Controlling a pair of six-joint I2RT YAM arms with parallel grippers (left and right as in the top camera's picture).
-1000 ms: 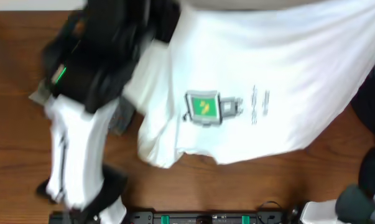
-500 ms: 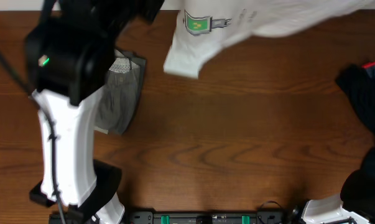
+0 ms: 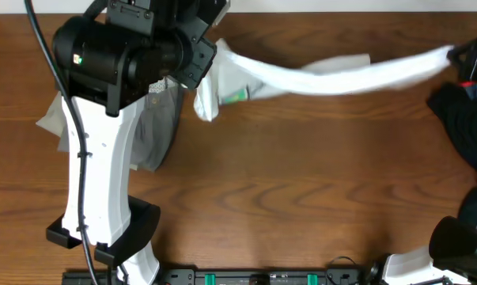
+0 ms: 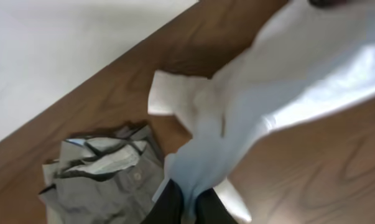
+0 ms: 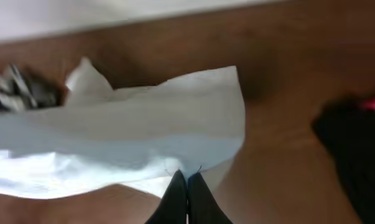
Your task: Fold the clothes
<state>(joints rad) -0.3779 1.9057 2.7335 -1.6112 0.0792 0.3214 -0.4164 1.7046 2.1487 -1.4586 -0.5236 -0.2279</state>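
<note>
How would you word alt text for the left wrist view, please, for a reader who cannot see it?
The left hand, shut on a bunched fold of the white T-shirt, holds it stretched up and to the right above the wooden table. Grey trousers with a button lie crumpled at lower left.

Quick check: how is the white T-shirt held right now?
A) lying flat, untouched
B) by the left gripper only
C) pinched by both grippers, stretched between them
C: the left gripper and right gripper each clamp the white T-shirt, which spans the gap between them.
</note>
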